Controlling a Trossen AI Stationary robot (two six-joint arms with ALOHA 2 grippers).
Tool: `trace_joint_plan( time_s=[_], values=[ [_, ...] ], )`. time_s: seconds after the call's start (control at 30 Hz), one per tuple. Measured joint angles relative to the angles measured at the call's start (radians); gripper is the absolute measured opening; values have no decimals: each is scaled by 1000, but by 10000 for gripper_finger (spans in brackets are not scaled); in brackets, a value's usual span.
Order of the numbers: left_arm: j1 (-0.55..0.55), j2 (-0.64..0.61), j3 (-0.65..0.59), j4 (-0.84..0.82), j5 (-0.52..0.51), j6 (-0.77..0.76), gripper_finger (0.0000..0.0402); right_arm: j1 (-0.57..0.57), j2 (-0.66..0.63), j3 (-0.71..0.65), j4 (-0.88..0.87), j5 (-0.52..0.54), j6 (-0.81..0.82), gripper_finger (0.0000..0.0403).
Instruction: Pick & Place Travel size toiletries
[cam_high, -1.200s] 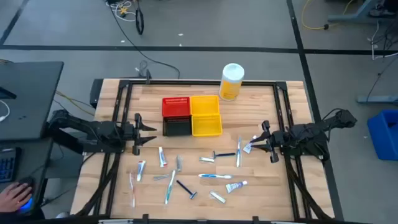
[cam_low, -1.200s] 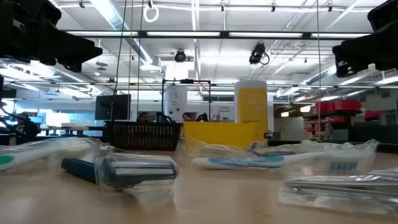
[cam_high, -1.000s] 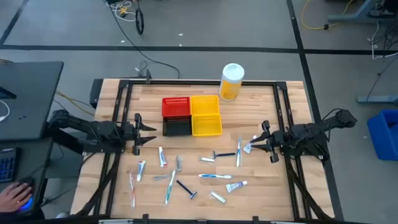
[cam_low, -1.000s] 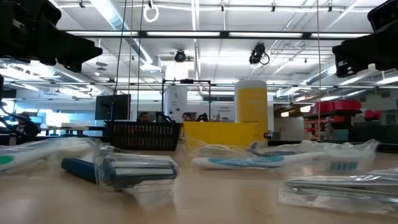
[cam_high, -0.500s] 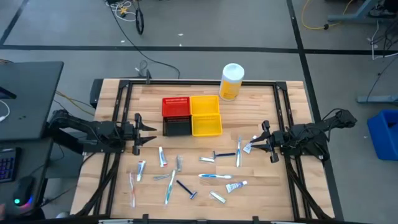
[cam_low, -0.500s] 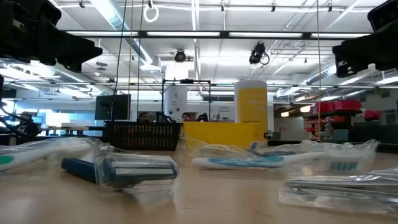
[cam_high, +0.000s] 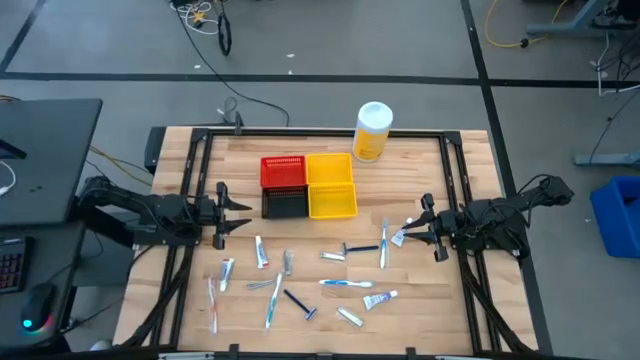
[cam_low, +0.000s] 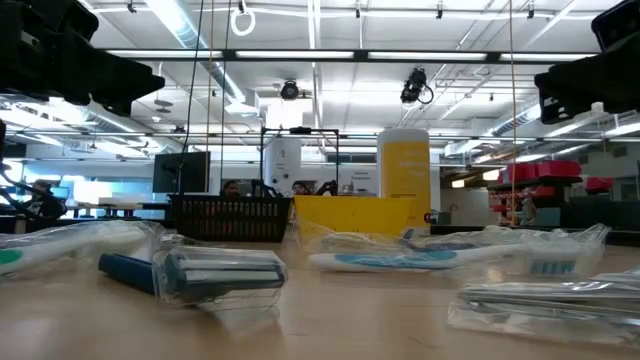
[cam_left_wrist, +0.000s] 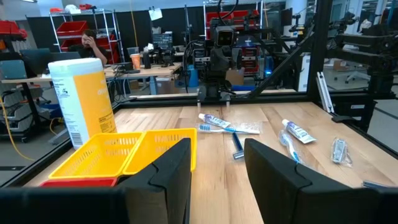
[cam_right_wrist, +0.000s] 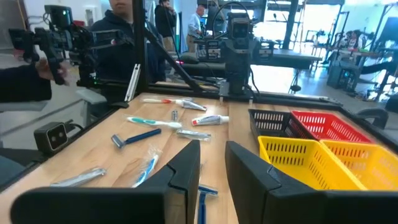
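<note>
- Risk: the travel size toiletries (cam_high: 300, 275) lie crowded and partly crossing in the lower middle of the high view; a grasp there may catch two at once or slide off clear wrapping.
- Appearance: slim wrapped toothbrushes, small tubes, dark blue razors, all flat on the table (cam_high: 420, 160).
- Tools: left gripper (cam_high: 232, 212) and right gripper (cam_high: 418, 232) hang parted and empty at the table's sides.

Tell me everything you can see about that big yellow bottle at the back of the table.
The yellow bottle is a round, upright container, apparently plastic, with a wide white cap and a label with small print on its side. It stands alone at the table's far edge, behind the yellow bins, apart from them. Nothing touches it but the wooden tabletop, and it looks closed. In the left wrist view it stands taller than the bins.
</note>
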Motion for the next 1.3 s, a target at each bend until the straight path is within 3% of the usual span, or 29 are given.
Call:
trace_joint_plan(
  time_s=[0.23, 0.5, 0.77, 0.93, 1.13, 1.3],
  values=[
    [0, 0, 0, 59, 0, -18, 160, 0, 0, 0, 57, 0, -57, 86],
    [0, 0, 0, 110, 0, -25, 160, 0, 0, 0, 109, -1, 29, 86],
    [0, 0, 0, 124, -11, -163, 160, 0, 0, 0, 130, 0, 29, 86],
    [0, 0, 0, 132, -49, -162, 160, 0, 0, 0, 213, 5, 29, 86],
    [0, 3, 0, 134, -91, -168, 160, -2, 2, 1, 263, 276, -27, 90],
    [0, 26, 0, 260, -109, -102, 160, -49, 55, 1, 306, 315, -41, 130]
  ],
)
